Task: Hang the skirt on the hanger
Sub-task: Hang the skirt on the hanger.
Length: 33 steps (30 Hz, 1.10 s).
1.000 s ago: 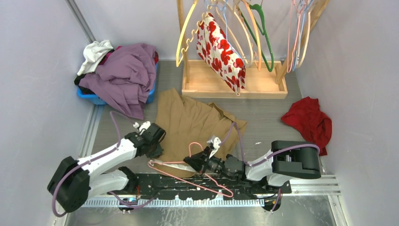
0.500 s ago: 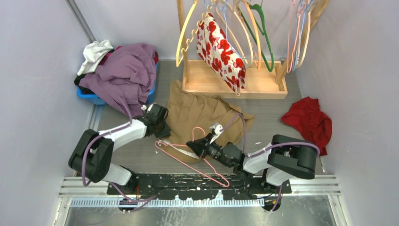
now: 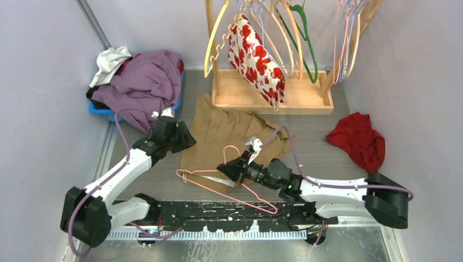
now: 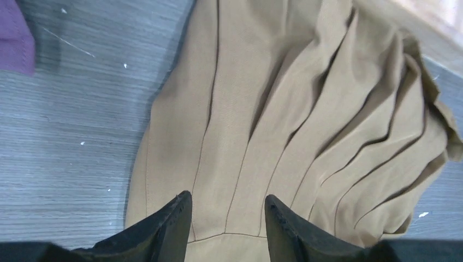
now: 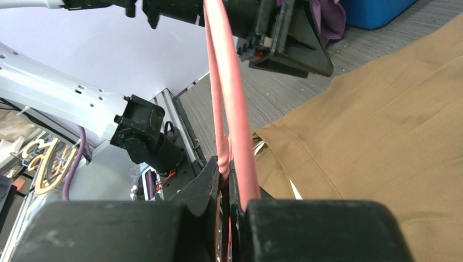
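Observation:
The tan pleated skirt [image 3: 229,134] lies bunched on the floor in the middle. My left gripper [image 3: 183,139] is open just above the skirt's left part; in the left wrist view its fingers [image 4: 164,229] straddle the waistband seam of the skirt [image 4: 284,109]. My right gripper [image 3: 232,169] is shut on the pink wire hanger [image 3: 218,183], which is held up above the skirt's near edge with its hook over the cloth. In the right wrist view the hanger [image 5: 232,98] runs up from the shut gripper [image 5: 226,174], beside the skirt [image 5: 382,120].
A wooden rack [image 3: 273,95] at the back holds several hangers and a red floral garment [image 3: 256,57]. A blue bin [image 3: 106,112] heaped with purple clothes [image 3: 144,82] sits at the back left. A red cloth [image 3: 357,139] lies at the right wall.
My left gripper has moved away from me along the skirt's left edge, and the skirt has slid and bunched toward the rack. My right arm has reached forward with the hanger.

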Tool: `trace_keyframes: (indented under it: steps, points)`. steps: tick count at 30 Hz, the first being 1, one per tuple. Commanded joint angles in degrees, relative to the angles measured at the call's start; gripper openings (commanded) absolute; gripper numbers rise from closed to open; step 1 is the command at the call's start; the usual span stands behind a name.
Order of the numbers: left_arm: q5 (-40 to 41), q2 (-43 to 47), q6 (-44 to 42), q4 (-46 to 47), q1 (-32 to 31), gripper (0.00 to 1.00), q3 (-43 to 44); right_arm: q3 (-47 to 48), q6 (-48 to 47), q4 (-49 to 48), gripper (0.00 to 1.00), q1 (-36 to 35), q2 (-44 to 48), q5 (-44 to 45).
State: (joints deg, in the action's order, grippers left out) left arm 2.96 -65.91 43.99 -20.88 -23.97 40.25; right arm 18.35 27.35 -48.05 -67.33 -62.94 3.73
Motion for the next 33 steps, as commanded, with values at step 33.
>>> trace_keyframes:
  steps: [33]
  points:
    - [20.03, 11.97, 17.92, -23.65, -27.89, 0.34, -8.09, -3.23, 2.68, 22.12, 0.01, 0.44, 15.8, 9.43]
